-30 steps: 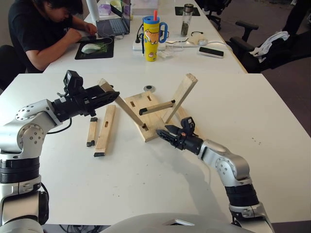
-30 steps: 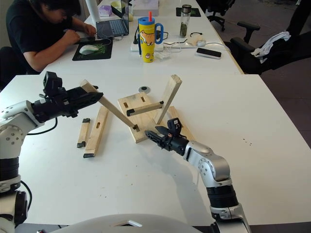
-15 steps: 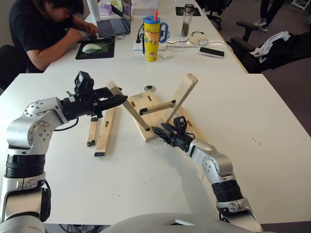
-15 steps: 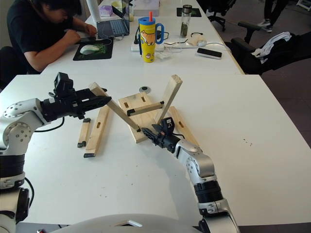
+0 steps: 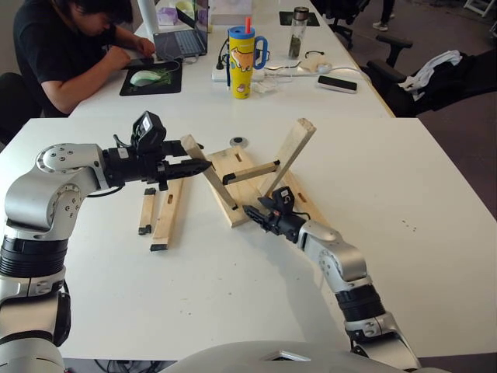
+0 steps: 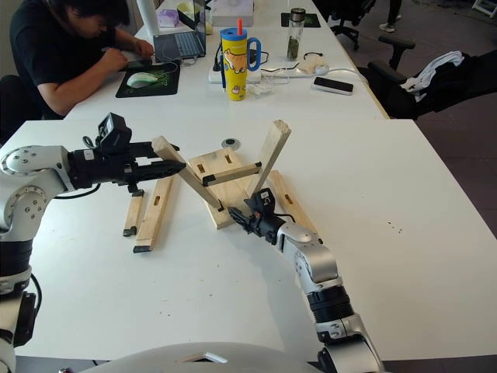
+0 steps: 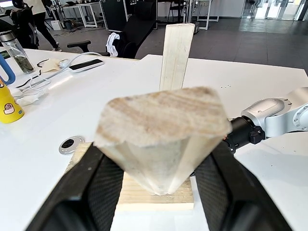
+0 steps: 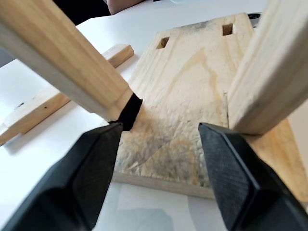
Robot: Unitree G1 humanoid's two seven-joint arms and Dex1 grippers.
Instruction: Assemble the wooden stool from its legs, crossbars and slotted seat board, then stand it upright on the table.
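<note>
Left eye view: the left jaws clamped the top of a leg [image 5: 211,177], which slanted down rightward to the seat board [image 5: 250,189], lying flat on the table [image 5: 388,194]. The right jaws stood wide at the board's near edge, beside the leg's foot.

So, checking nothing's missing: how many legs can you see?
4 legs: one in the left claw, slanting onto the board; one standing tilted on it; one flat left of it; one flat right, by the right claw.

A yellow cup [image 5: 242,62], laptop [image 5: 180,40], phone [image 5: 337,83] and bottle [image 5: 296,31] stand on the far table [image 5: 194,97].
</note>
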